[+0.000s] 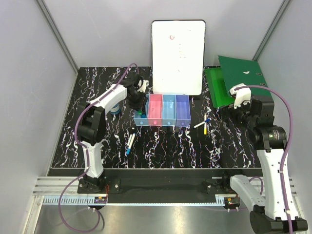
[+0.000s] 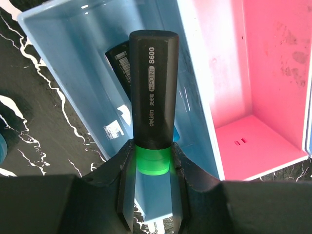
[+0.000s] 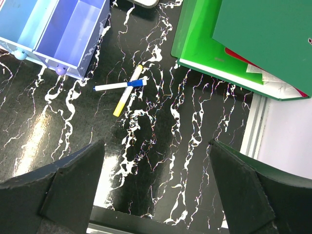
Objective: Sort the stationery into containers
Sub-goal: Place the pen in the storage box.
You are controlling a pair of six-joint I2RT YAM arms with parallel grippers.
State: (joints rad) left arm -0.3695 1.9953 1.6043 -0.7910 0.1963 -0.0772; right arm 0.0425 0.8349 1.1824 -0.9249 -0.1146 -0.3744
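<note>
1. Black tabletop (image 1: 170, 151) veined in white fills a grey-walled cell. A white board (image 1: 178, 56) leans at the back and a green binder (image 1: 239, 80) lies open at the back right. Neither belongs to the sorting.
2. The row of bins (image 1: 162, 110) sits mid-table just in front of the board. From left to right they are light blue, pink, light blue and purple-blue.
3. The left gripper (image 2: 152, 161) hangs over the leftmost blue bin (image 2: 73, 58). Its jaws are pinched narrowly on the green band of the green-black marker (image 2: 153, 92).
4. Holding the marker by one end leaves its black body sticking out toward the back, close to the wall shared with the pink bin (image 2: 253, 73).
5. The marker's far end is clear of the bin floor. A dark barcoded shape beside it is another marker lying in the bin.
6. The right gripper (image 3: 156, 180) is spread wide and holds nothing, above bare tabletop near the binder.
7. That height gives its camera a view of two crossed pens (image 3: 124, 89), one blue-ended and one yellow-ended, lying just right of the purple-blue bin (image 3: 73, 34). They are probably its next pick.
8. Two more slim pens (image 1: 130, 141) lie left of centre, and a blue tape roll (image 1: 115, 110) sits beside the left arm.
9. Letting go of the marker looks like the step in hand, and most of the sorting remains.
</note>
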